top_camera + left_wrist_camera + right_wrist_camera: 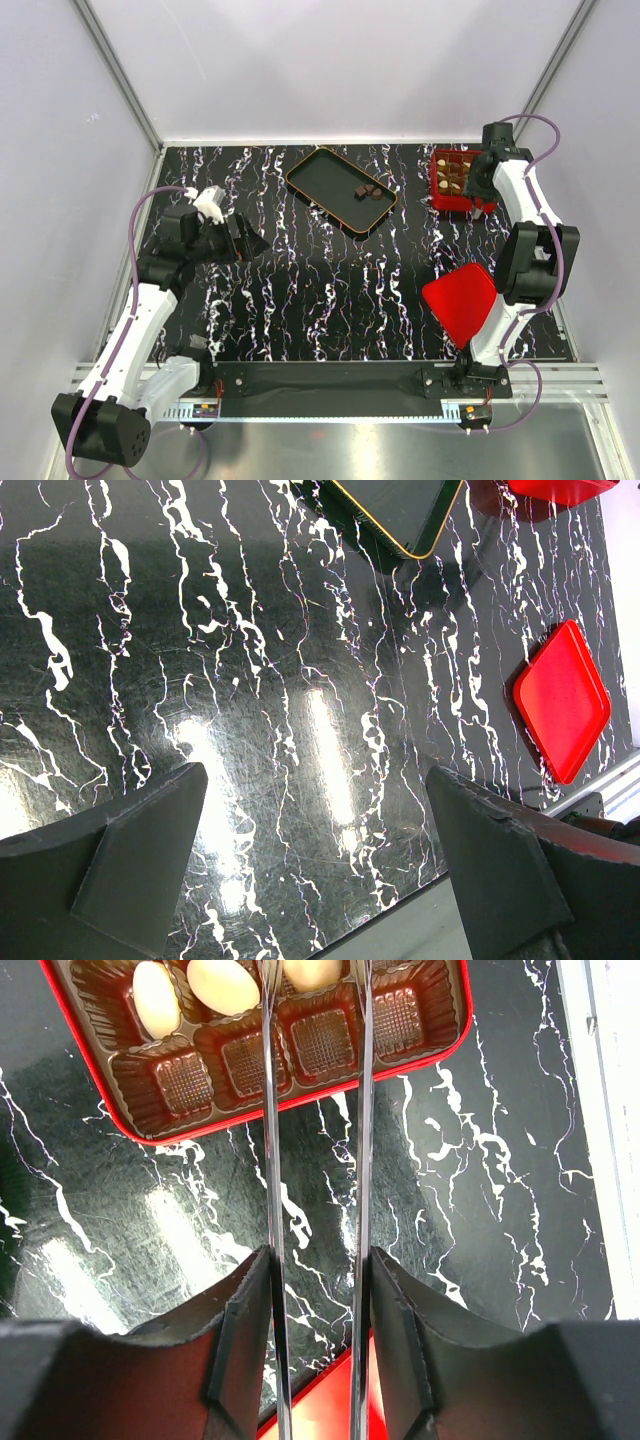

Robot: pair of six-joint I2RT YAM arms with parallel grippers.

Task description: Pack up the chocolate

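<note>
The chocolate shows in two places. A few dark pieces (367, 191) lie in the black tray (325, 175), and cream-white ovals (225, 985) sit in the red gridded box (150, 1125), whose nearest row of cells is bare. My right gripper (318, 1258) hovers beside the box (452, 182), shut on metal tongs (270, 1110). The two blades stand apart and reach over the box. The right gripper (482, 187) is at the table's far right. My left gripper (315, 775) is wide open over bare marble, with nothing between its fingers, at the left (245, 240).
The flat red lid (460, 300) lies near the right arm's base and also shows in the left wrist view, lid (562, 702). The orange-rimmed tray corner (400, 505) is ahead of the left gripper. Enclosure walls ring the black marbled table (330, 290).
</note>
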